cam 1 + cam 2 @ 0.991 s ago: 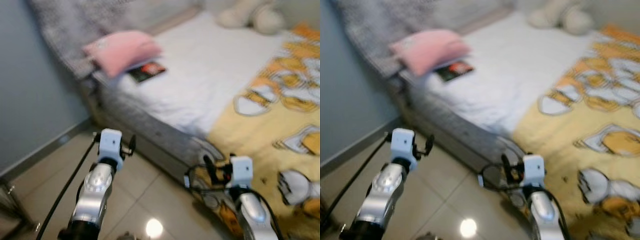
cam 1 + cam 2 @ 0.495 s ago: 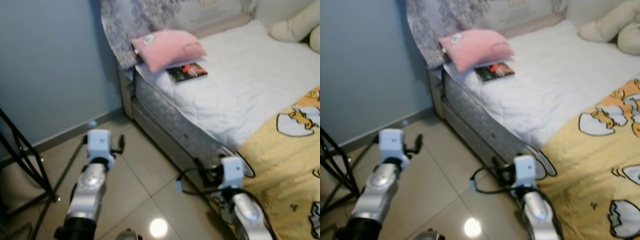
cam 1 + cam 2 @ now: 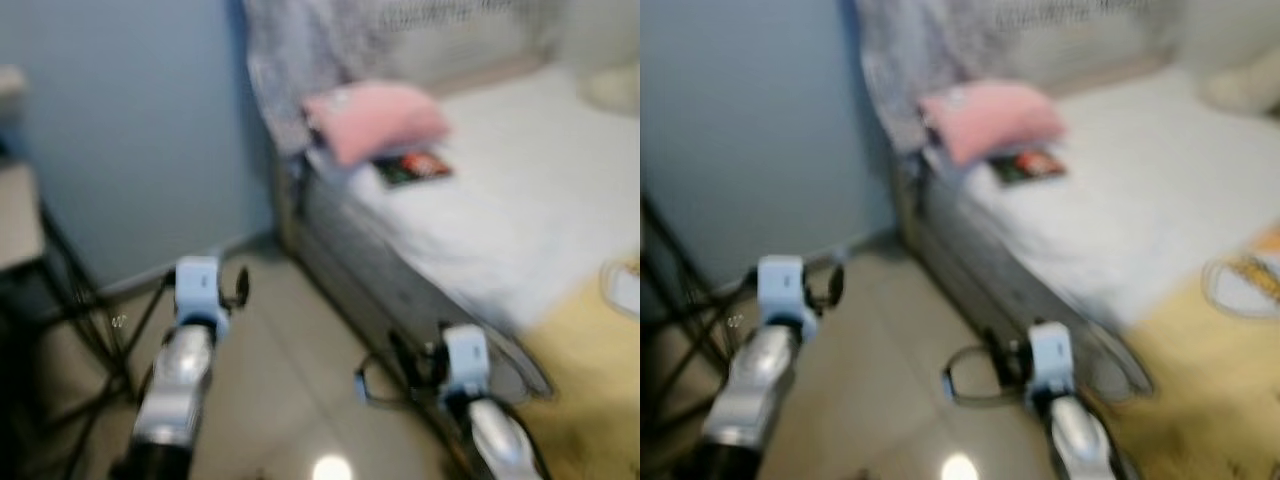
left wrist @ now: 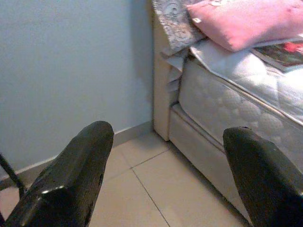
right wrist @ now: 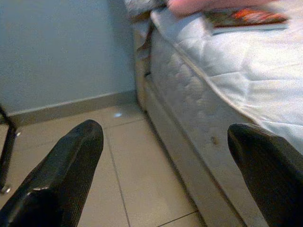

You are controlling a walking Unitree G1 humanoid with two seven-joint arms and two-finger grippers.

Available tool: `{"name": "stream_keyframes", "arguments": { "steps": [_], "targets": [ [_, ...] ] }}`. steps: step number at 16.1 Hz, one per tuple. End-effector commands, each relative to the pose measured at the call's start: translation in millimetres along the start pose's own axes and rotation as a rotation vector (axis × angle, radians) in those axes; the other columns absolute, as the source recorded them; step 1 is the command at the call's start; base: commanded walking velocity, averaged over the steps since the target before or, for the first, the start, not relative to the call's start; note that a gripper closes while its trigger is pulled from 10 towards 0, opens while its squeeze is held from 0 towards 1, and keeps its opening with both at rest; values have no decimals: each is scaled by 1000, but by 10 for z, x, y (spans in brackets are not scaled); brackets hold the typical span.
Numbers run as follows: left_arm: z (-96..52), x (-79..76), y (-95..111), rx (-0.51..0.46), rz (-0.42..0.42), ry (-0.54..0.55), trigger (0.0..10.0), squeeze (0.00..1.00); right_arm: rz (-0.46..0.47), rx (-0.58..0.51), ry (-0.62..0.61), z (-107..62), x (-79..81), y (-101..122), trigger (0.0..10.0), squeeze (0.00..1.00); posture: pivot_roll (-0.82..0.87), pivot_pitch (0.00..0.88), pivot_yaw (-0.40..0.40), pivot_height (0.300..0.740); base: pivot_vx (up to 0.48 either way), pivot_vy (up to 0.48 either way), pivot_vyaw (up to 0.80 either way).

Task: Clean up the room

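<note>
My view has swung left; pink pillow (image 3: pixel 375 120) and book (image 3: pixel 413 167) at one o'clock; left tool (image 4: pixel 165 175) and right tool (image 5: pixel 165 175) wide, empty.

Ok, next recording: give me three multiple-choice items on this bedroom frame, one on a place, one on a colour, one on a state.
1. Where does the book lie?
A. On the floor tiles
B. On the white mattress, partly under the pillow
C. On the yellow blanket

2. What colour is the pillow?
A. Pink
B. Green
C. Black

3. How do the two grippers stand?
A. Both open, holding nothing
B. Both shut on the book
C. Left shut on the pillow, right open

Answers:
1 B: the book rests on the white mattress, its edge tucked under the pillow.
2 A: the pillow is plainly pink in the head and left wrist views.
3 A: the left gripper and the right gripper each show their fingers wide apart, with floor tiles between them.
</note>
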State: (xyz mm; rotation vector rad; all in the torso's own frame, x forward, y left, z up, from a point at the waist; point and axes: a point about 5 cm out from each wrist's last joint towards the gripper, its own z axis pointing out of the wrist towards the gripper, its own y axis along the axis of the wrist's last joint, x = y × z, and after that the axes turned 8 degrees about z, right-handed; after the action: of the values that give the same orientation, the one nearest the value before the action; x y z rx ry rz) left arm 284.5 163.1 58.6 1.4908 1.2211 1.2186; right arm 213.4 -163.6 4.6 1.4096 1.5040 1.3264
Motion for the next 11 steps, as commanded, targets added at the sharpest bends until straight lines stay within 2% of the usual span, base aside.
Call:
{"name": "stream_keyframes", "arguments": {
  "steps": [1, 2, 5, 7, 8, 9, 10, 11],
  "targets": [
    [40, 15, 81, -15, 26, 3, 10000, 0, 10, -16, 15, 51, 35, 41, 10000, 0, 41, 0, 13, 740, 0, 0, 538],
    [43, 14, 80, -16, 27, 0, 10000, 0, 12, -18, 19, 68, 45, 45, 10000, 0, 46, 0, 15, 740, 0, 0, 538],
    [100, 113, 124, -32, 106, 24, 10000, 0, 25, -68, 22, 207, 102, 151, 10000, 0, 68, 0, 32, 740, 0, 0, 531],
    [93, 148, 128, -40, 160, 19, 10000, 0, 66, -79, 12, 255, 135, 176, 10000, 0, 70, 0, 35, 740, 0, 0, 534],
    [75, 154, 119, -46, 166, 27, 10000, 0, 100, -73, -5, 242, 120, 154, 10000, 0, 70, 0, 35, 740, 0, -420, 531],
    [69, 157, 116, -49, 164, 32, 10000, 0, 112, -71, -13, 235, 109, 146, 10000, 0, 70, 0, 35, 740, 0, -480, 531],
    [-7, 189, 87, -47, 71, 63, 10000, 0, 156, -65, -49, 193, 26, 131, 10000, 0, 65, 0, 25, 740, 0, -480, 513],
    [-47, 190, 67, -43, 66, 66, 10000, 0, 150, -62, -50, 182, 8, 132, 10000, 0, 65, 0, 25, 740, 0, -480, 513]
  ]
}}
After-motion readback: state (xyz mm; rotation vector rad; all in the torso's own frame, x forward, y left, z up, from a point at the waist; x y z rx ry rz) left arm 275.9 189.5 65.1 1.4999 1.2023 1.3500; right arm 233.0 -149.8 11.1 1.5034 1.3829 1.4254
